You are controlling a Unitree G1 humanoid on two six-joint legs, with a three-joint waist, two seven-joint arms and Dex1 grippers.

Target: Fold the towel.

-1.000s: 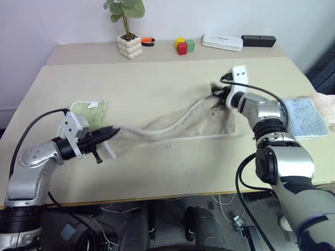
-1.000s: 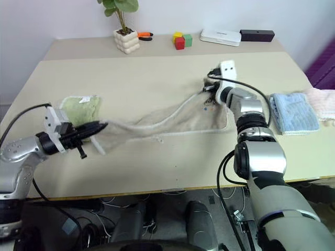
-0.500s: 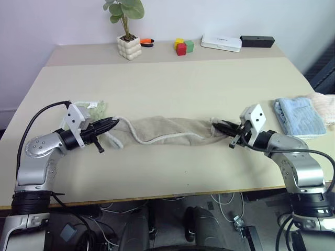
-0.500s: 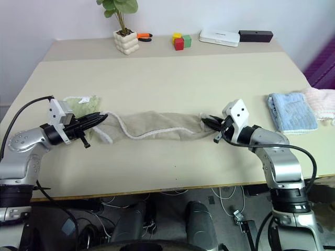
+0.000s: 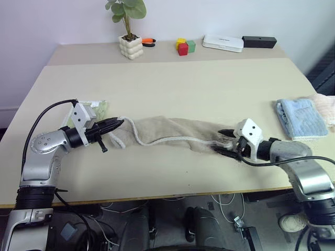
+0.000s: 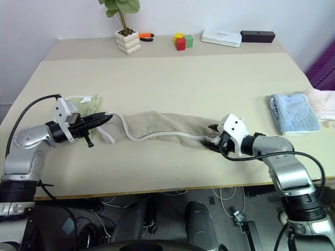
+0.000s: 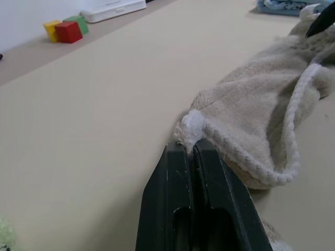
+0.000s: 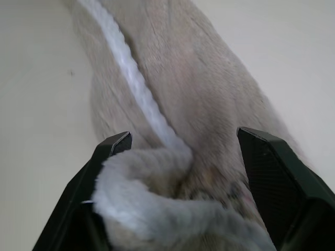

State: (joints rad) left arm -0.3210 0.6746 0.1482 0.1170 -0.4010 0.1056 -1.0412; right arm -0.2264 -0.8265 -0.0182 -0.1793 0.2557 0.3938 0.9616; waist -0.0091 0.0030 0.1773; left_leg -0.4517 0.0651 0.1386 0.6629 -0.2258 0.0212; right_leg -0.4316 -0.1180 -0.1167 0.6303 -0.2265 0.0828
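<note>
Towel (image 5: 172,130) dropped by right gripper (image 5: 226,142), jaws now apart

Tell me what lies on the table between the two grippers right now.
The beige terry cloth towel, bunched into a long roll, spans the stretch between the left gripper and the right gripper, seen in the left eye view. Nothing else lies there.

four towels (image 5: 170,133), three blocks (image 5: 183,46)

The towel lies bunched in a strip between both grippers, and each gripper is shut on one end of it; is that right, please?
Not quite: the left gripper is shut on the towel, but the right gripper stands open around its end, as the right wrist view shows.
</note>
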